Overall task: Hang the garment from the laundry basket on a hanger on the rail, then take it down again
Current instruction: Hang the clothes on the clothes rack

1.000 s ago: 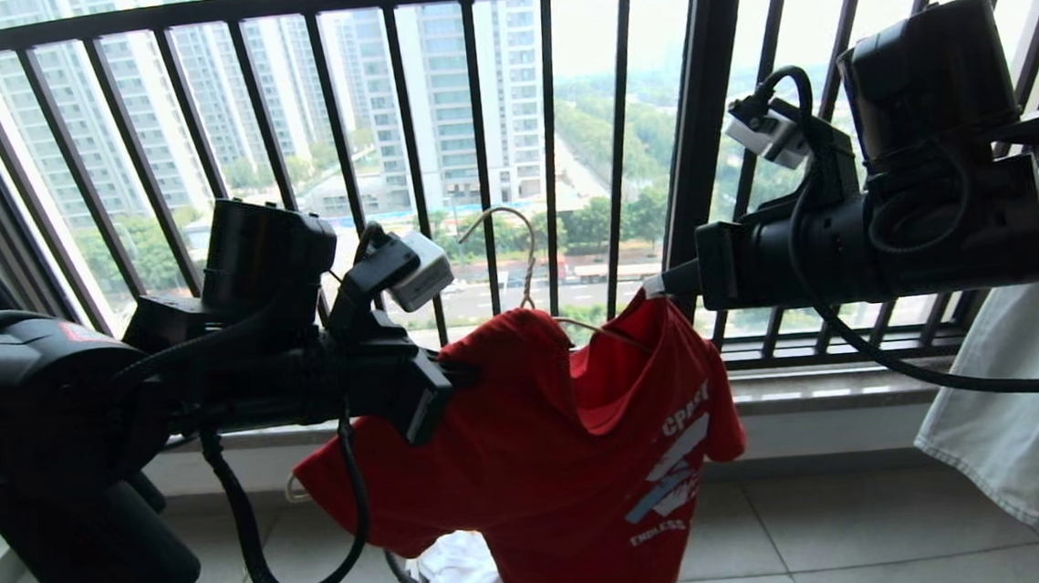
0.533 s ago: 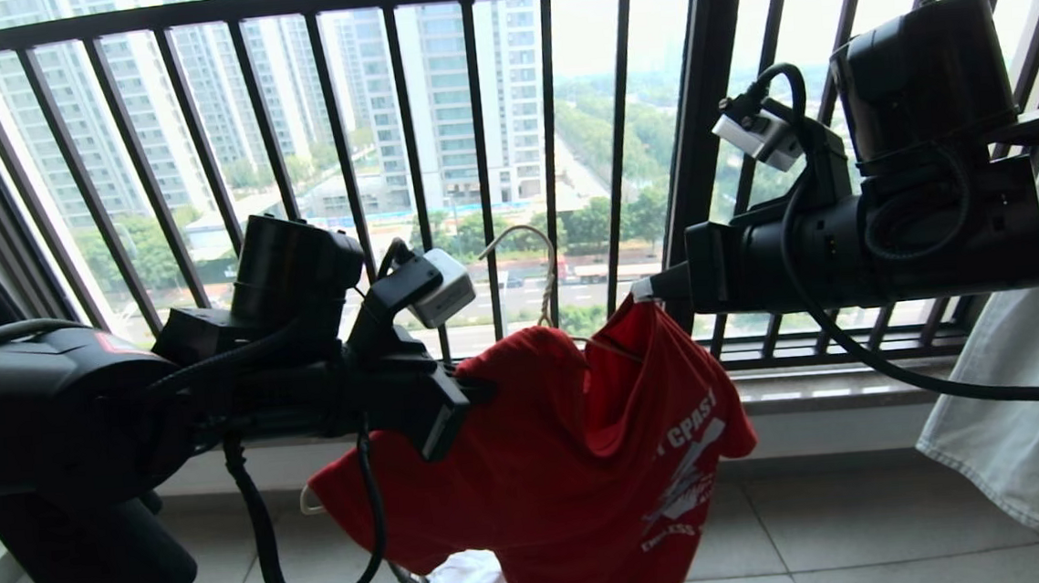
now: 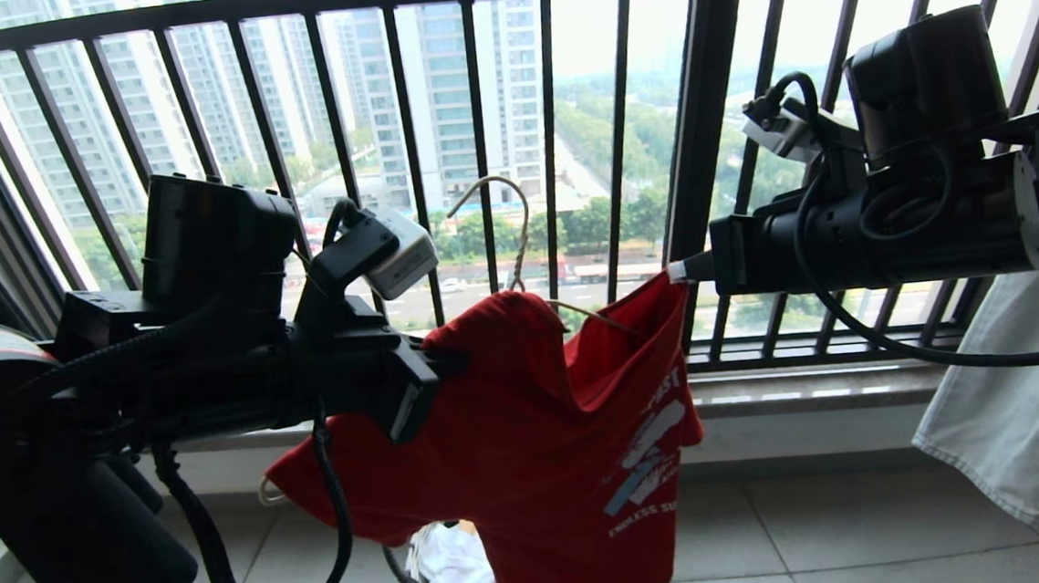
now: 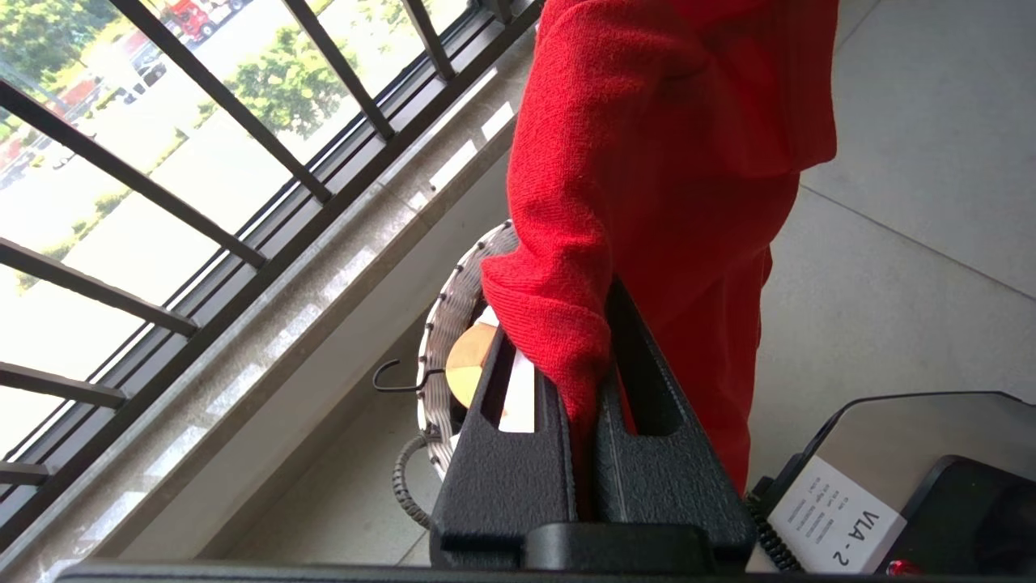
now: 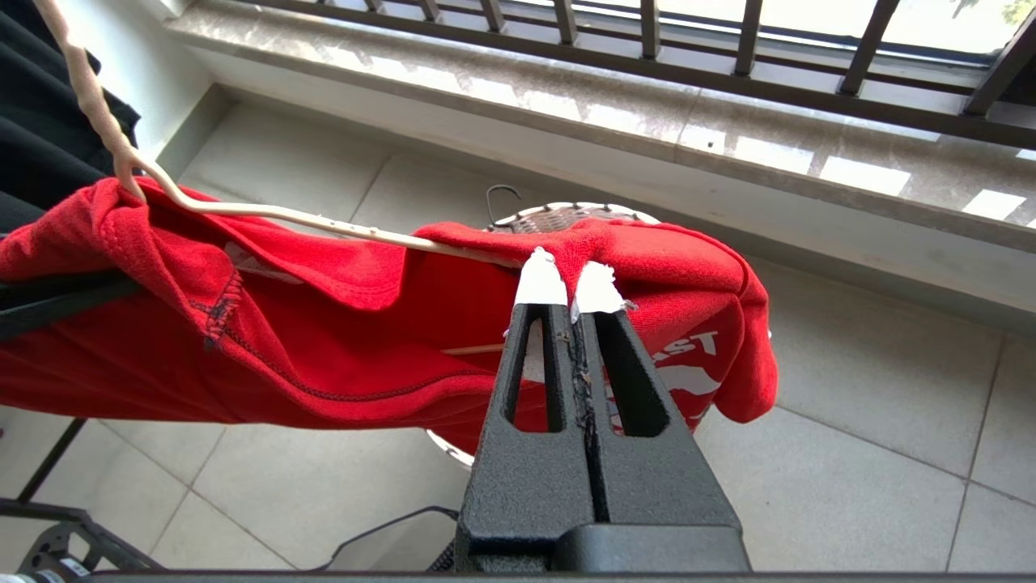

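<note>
Head view first: the red T-shirt (image 3: 531,455) hangs mid-air in the lower middle of the frame, strung between both arms in front of the black window railing (image 3: 482,148). It's already threaded onto the cream wire hanger (image 3: 517,255), whose hook sticks up above the collar, free of any bar. The left gripper (image 3: 451,362) comes in from the left and is clamped on the shirt's shoulder; the right gripper (image 3: 678,271) reaches in from the upper right and pinches the other shoulder corner. A pale grey garment (image 3: 1012,403) hangs at the right edge, and something white (image 3: 452,575) sits at the bottom centre under the shirt.

Left wrist view: the left gripper (image 4: 581,356) has its jaws squeezed shut on a bunched fold of the red shirt (image 4: 647,162). Past the fingers, on the tiled floor by the wall, is the round laundry basket (image 4: 453,316), with a small dark hook beside its rim.

Right wrist view: the right gripper (image 5: 568,287) has its white-tipped jaws closed tight on the shirt (image 5: 324,356) right where the hanger wire (image 5: 324,225) runs under the fabric. Whether the wire itself is in the pinch, can't tell. The basket rim (image 5: 566,212) peeks out just behind the shirt.
</note>
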`<state>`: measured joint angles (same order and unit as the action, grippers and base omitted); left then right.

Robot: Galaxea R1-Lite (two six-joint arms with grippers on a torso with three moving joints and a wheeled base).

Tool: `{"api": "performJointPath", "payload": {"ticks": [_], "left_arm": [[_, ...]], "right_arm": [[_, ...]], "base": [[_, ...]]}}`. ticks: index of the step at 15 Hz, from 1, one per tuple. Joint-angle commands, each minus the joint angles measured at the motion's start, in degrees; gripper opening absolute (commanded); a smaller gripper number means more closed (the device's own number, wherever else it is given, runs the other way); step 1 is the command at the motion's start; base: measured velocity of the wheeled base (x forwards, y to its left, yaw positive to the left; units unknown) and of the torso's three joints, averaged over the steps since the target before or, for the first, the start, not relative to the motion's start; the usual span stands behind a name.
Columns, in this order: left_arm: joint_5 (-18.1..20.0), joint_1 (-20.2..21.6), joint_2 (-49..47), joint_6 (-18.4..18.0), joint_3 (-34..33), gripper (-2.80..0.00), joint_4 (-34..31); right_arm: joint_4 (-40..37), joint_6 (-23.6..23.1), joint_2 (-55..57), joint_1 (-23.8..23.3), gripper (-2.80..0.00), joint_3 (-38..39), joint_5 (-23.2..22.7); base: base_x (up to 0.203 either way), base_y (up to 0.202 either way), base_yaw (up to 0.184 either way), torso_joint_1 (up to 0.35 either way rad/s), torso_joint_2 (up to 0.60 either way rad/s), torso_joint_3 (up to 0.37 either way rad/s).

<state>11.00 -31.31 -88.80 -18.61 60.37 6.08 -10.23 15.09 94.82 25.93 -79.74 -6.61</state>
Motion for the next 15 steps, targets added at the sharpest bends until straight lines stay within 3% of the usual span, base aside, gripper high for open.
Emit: {"api": "performJointPath", "payload": {"ticks": [1, 4, 8, 15], "left_arm": [[-0.1, 0.0, 1.1, -0.2, 0.0, -2.80, 0.1], [-2.7, 0.2, 1.7, -1.0, 0.0, -2.80, 0.1], [-2.9, 0.2, 2.5, -1.4, -0.7, -2.80, 0.1], [-5.2, 0.2, -0.3, -3.2, -0.6, -2.80, 0.2]], "right_arm": [[-0.1, -0.1, 0.9, -0.5, -2.80, -0.1, 0.2], [-0.1, -1.3, 1.6, -0.7, -2.80, -0.1, 1.8], [-0.1, -2.7, 2.3, -1.2, -2.80, -0.1, 3.2], [-0.8, -2.7, 0.5, -0.6, -2.80, 0.0, 2.5]], "base": [[0.000, 0.000, 0.000, 0.000, 0.00, 0.000], [0.000, 0.000, 0.000, 0.000, 0.00, 0.000], [0.000, 0.000, 0.000, 0.000, 0.00, 0.000], [0.000, 0.000, 0.000, 0.000, 0.00, 0.000]]}}
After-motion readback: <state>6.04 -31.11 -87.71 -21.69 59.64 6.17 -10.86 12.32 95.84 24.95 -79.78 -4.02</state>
